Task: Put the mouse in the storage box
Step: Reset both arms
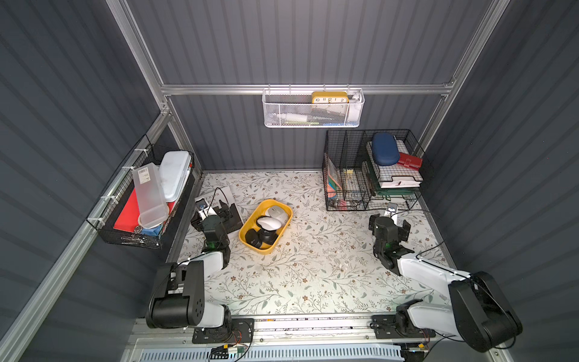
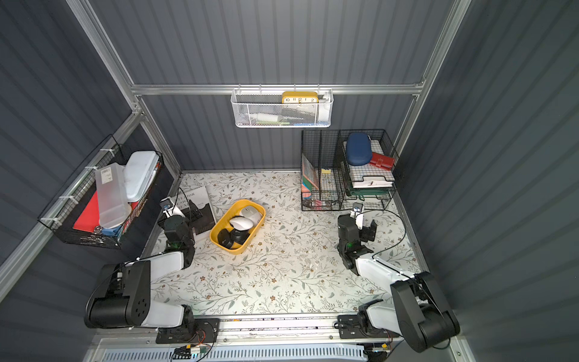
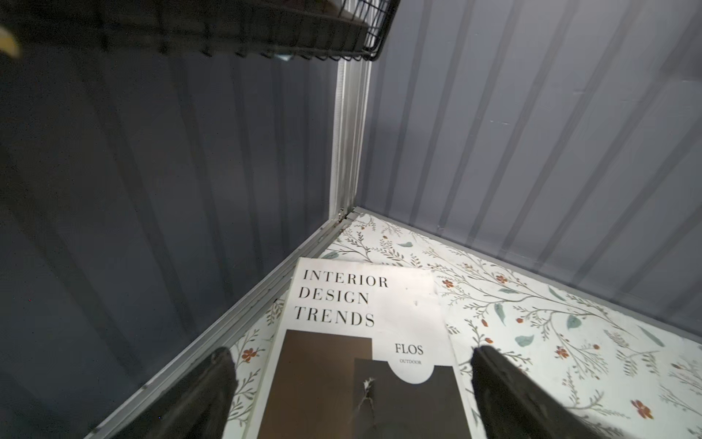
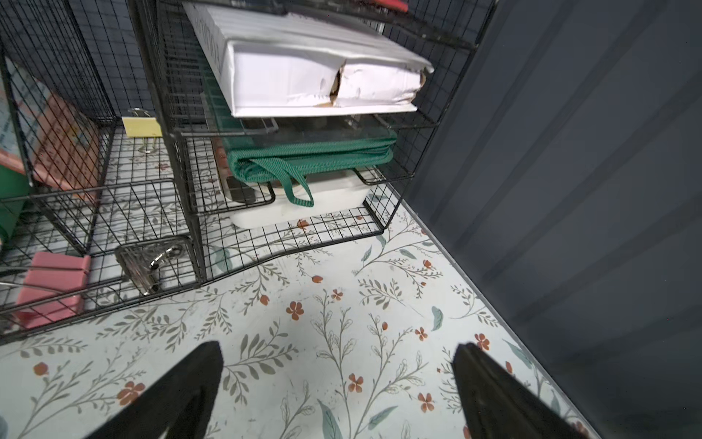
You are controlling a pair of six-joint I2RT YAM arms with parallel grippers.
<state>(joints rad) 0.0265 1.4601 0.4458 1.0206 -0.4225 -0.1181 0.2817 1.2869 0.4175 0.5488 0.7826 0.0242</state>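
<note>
Storage box (image 1: 264,249) near left fingers (image 1: 224,209)

One yellow storage box (image 1: 250,219) on one counter (image 1: 313,266). Four mice (image 1: 268,223) inside: two pale, two black. Two robot arms (image 1: 213,260), each with one end effector: left end effector (image 3: 349,351), right end effector (image 4: 338,347). One magazine (image 3: 361,304). One white mesh basket (image 1: 291,116), with one yellow clock (image 1: 329,97). Two black wire holders: one wall basket (image 1: 131,238), one rack (image 1: 336,147). Two frosted plastic boxes (image 1: 150,194) in the wall basket. In the rack: one blue case (image 1: 384,149), one red case (image 1: 410,160), one green bag (image 4: 311,159), three binder clips, namely pink clip (image 4: 53,283), yellow clip (image 4: 139,126), clear clip (image 4: 144,262).
</note>
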